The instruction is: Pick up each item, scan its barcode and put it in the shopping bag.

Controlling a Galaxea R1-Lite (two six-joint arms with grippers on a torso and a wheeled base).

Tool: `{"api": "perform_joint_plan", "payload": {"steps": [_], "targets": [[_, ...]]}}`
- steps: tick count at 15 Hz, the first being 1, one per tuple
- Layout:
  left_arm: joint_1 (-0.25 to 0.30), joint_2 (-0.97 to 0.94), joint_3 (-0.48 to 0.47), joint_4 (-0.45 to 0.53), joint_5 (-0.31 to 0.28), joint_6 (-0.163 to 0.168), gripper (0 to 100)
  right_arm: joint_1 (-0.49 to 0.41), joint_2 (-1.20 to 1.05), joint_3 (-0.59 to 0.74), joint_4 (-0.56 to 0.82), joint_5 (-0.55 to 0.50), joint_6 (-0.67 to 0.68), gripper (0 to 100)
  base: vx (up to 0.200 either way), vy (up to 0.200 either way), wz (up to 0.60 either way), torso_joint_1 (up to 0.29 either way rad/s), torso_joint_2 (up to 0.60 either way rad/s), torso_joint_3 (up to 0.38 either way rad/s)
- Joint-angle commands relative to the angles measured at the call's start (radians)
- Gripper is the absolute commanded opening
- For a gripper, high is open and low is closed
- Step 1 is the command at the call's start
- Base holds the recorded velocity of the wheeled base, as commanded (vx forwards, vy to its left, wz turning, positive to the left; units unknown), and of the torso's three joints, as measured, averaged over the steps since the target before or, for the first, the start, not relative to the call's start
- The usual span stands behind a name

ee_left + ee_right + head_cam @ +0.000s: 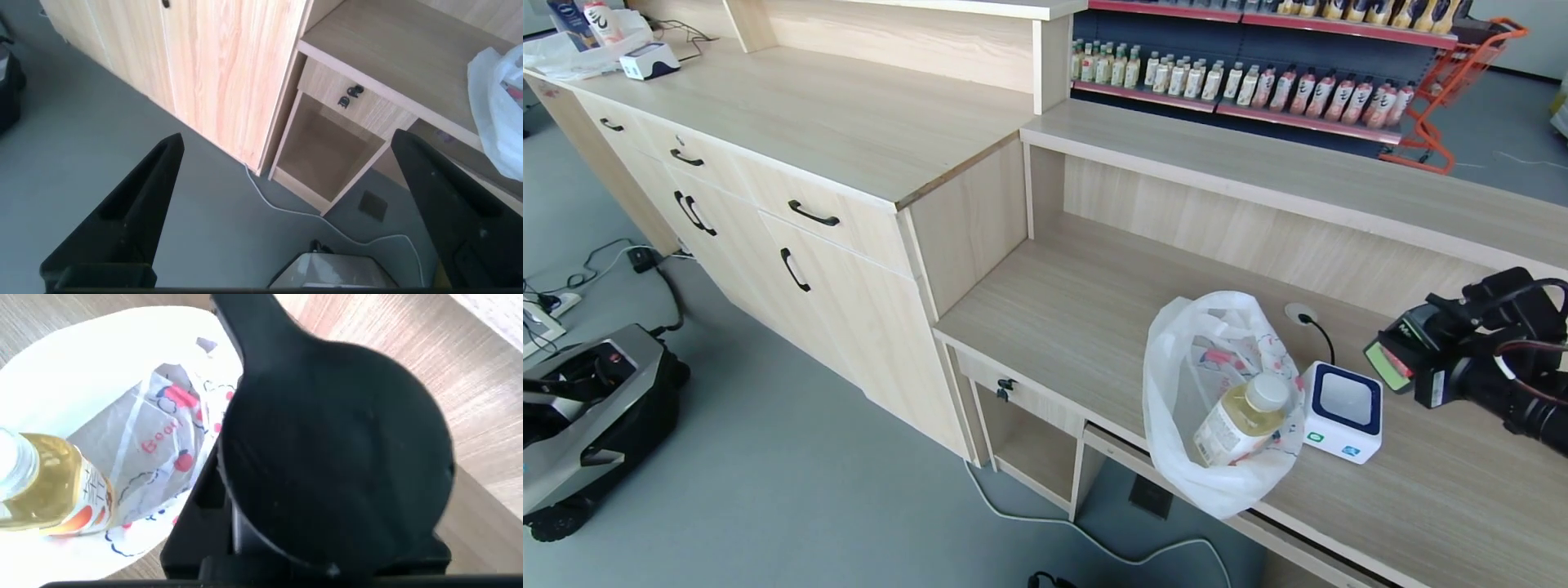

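The shopping bag (1170,392) lay open on the tabletop (1078,310) with a drink bottle (1241,418) inside. The barcode scanner (1343,411) stood against the bag's right side. The right gripper (1388,365) hung right of the scanner, and it held an item. The left gripper (286,143) was released above the floor (82,106).

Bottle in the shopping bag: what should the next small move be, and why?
Probably move the right gripper toward the shopping bag: the bottle already lies inside it, next to the scanner, and the item in the gripper goes in next.
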Motion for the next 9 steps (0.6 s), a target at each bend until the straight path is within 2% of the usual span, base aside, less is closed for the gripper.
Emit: {"api": "perform_joint_plan", "payload": {"steps": [1, 3, 6, 9], "targets": [[0.0, 0.0, 0.0, 0.0, 0.0, -0.001, 100, 0.088, 0.19, -0.078, -0.099, 0.0, 0.094, 0, 0.0, 0.0, 0.0, 0.0, 0.0, 0.0], [0.0, 0.0, 0.0, 0.0, 0.002, 0.001, 100, 0.137, 0.331, -0.19, -0.173, 0.0, 0.132, 0, 0.0, 0.0, 0.0, 0.0, 0.0, 0.0], [0.0, 0.0, 0.0, 0.0, 0.002, 0.001, 100, 0.199, 0.491, -0.385, -0.173, 0.0, 0.134, 0, 0.0, 0.0, 0.0, 0.0, 0.0, 0.0], [0.0, 0.0, 0.0, 0.0, 0.002, -0.001, 100, 0.239, 0.584, -0.463, -0.168, 0.0, 0.134, 0, 0.0, 0.0, 0.0, 0.0, 0.0, 0.0]]}}
